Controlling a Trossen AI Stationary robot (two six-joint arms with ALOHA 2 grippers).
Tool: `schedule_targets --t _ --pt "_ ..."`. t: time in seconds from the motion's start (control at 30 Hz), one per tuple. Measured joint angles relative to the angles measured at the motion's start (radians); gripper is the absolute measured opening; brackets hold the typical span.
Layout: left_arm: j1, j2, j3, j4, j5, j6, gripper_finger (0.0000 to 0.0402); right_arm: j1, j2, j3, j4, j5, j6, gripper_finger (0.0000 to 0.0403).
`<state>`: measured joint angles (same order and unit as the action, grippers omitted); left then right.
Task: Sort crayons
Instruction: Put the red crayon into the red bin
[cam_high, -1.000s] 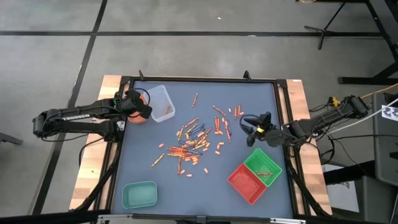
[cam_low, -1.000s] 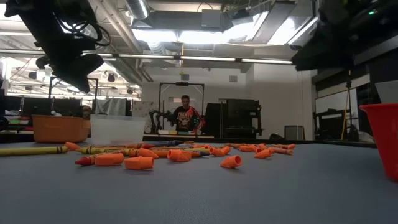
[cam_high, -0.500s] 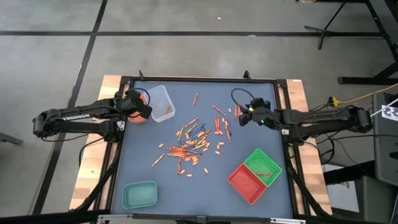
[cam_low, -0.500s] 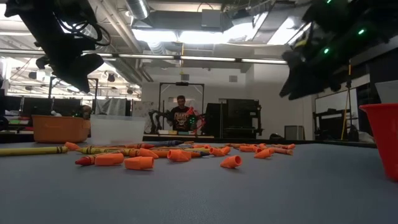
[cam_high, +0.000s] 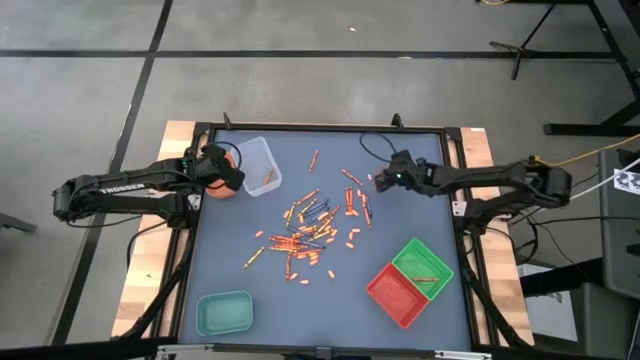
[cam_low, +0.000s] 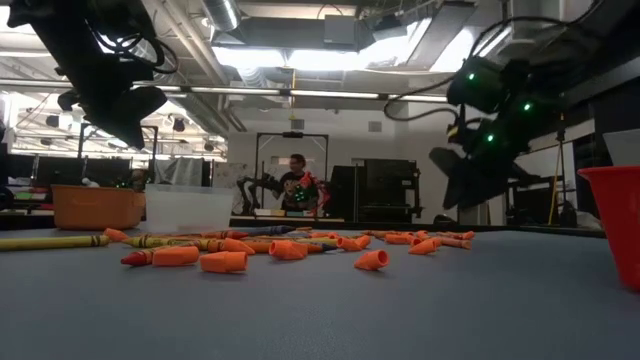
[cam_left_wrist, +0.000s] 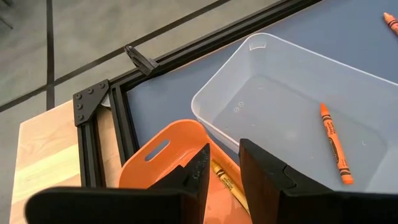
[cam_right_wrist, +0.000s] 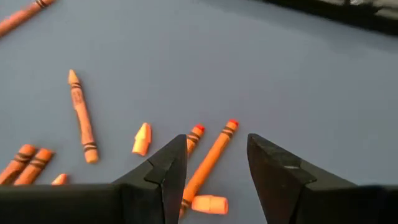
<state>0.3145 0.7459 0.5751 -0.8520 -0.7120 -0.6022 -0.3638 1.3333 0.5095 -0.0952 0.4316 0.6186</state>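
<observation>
Several crayons (cam_high: 310, 225), mostly orange, lie scattered flat on the blue mat. My right gripper (cam_right_wrist: 216, 146) is open and hovers above the far-right group (cam_high: 362, 195), with one orange crayon (cam_right_wrist: 208, 163) lying on the mat below the gap. It touches none of them. My left gripper (cam_left_wrist: 224, 165) is open by a narrow gap above the orange tray (cam_left_wrist: 155, 162) at the far left. A yellow crayon (cam_left_wrist: 225, 179) shows through that gap, lying in the tray. Beside it, the clear tray (cam_left_wrist: 292, 99) holds one orange crayon (cam_left_wrist: 333, 143).
A green tray (cam_high: 422, 264) and a red tray (cam_high: 398, 294) stand at the near right. A teal tray (cam_high: 224, 312) stands at the near left. A black frame (cam_high: 330, 128) rims the mat. Beyond the table a person (cam_low: 298, 185) stands in the room.
My right gripper has swung from beside the green tray toward the table's far edge and a little left. It has also sunk toward the far-right crayons, rolling as it went, with its fingers kept open. The crayons and trays have not moved.
</observation>
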Motion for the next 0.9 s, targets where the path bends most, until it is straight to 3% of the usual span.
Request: schedule_targets --t 0.47,0.9 --pt "0.000 0.000 0.000 0.000 0.000 0.000 0.0071 -0.003 0.193 0.000 0.101 -0.014 0.001 0.0166" --pt "0.000 0.000 0.000 0.000 0.000 0.000 0.0071 -0.003 0.218 0.002 0.109 -0.009 0.004 0.0166"
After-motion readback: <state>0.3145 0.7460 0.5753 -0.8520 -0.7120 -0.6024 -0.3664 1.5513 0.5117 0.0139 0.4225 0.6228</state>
